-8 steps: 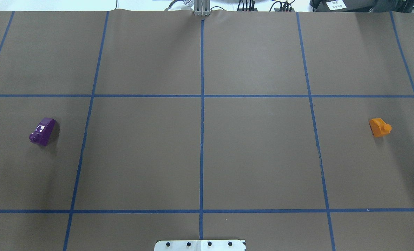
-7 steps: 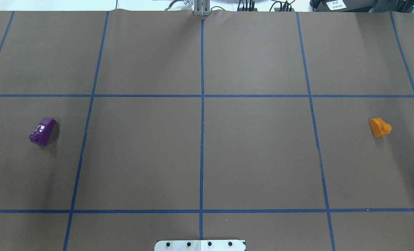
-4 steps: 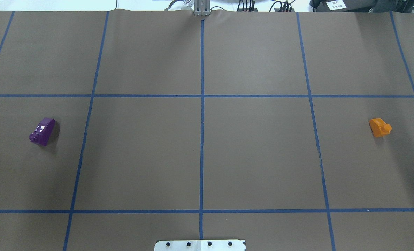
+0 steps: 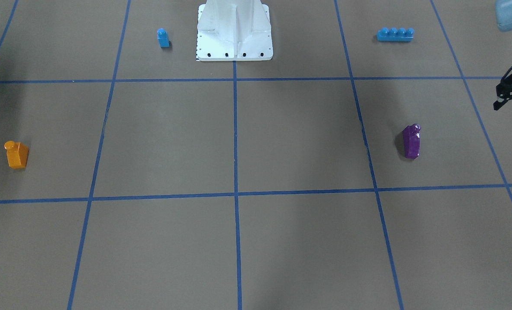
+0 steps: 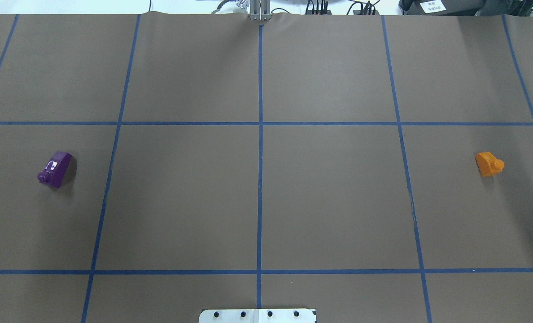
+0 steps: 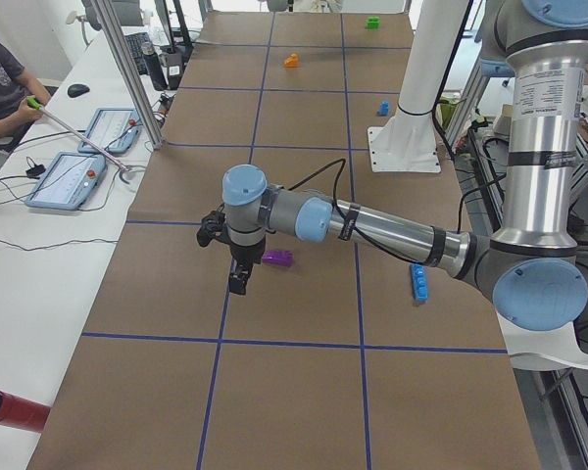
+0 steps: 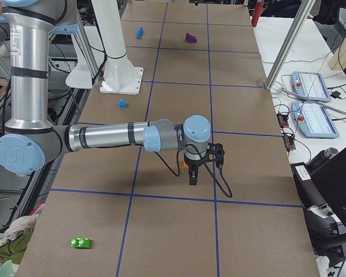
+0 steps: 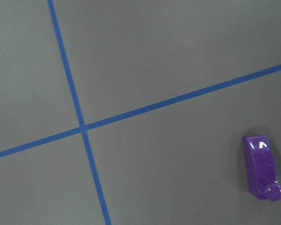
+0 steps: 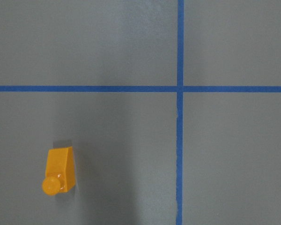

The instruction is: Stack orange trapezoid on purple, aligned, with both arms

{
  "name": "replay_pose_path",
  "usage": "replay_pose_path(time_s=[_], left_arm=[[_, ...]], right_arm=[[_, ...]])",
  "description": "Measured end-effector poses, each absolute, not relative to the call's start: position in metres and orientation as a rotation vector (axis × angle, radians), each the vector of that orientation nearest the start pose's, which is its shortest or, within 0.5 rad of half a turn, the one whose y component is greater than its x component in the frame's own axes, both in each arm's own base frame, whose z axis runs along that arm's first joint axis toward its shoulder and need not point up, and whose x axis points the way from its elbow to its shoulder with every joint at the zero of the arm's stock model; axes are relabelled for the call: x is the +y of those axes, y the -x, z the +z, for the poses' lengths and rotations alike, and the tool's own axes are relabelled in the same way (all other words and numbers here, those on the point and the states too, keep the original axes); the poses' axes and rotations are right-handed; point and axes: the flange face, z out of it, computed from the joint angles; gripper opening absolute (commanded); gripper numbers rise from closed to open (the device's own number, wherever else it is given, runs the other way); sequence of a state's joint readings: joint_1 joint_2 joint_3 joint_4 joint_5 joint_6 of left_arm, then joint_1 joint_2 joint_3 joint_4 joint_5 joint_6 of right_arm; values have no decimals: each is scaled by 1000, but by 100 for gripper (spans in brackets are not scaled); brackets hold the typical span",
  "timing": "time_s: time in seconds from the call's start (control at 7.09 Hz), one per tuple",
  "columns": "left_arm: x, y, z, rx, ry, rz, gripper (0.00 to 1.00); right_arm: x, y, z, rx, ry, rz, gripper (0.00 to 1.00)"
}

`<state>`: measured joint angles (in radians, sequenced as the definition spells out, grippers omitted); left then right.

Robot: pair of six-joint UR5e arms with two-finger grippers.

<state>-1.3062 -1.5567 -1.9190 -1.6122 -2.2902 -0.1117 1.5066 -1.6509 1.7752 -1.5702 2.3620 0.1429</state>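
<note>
Orange trapezoid (image 5: 488, 164): likely light, glossy, slippery; pinch flat side faces, not slope. Left claw (image 6: 237, 286), right claw (image 7: 192, 179): both open

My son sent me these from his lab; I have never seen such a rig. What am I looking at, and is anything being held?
A robot: a grey-and-silver jointed left arm and right arm by a white pedestal, at a table covered in brown paper. Two pictures look down on it, two look along it from its ends, two come from wrist cameras. A small glossy purple plastic block and a matching orange plastic block lie far apart on the paper, so neither is held. The left gripper hangs near the purple, the right gripper near the orange.
</note>
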Motion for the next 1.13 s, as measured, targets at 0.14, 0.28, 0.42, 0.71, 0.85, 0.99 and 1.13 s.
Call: replay_pose_path(time_s=[0.14,0.28,0.42,0.71,0.85,0.99,1.13], left_arm=[[-481,-92,488,793,-189,251,100],[-475,-128,484,816,-163,201,100],[-468,-163,485,820,-149,149,100],[-456,-224,503,777,-148,118,100],[-452,-244,514,754,-145,128,100],[-449,-257,522,741,-136,143,100],[-446,-268,528,733,-125,159,94]], right_arm=[[-466,-33,594,-798,-37,24,100],[-467,-33,594,-797,-38,23,100],[-467,-33,594,-797,-37,23,100],[-467,-33,596,-797,-34,25,100],[-466,-33,597,-796,-33,24,100],[-466,-33,598,-796,-32,23,100],[-466,-33,599,-796,-30,22,100]])
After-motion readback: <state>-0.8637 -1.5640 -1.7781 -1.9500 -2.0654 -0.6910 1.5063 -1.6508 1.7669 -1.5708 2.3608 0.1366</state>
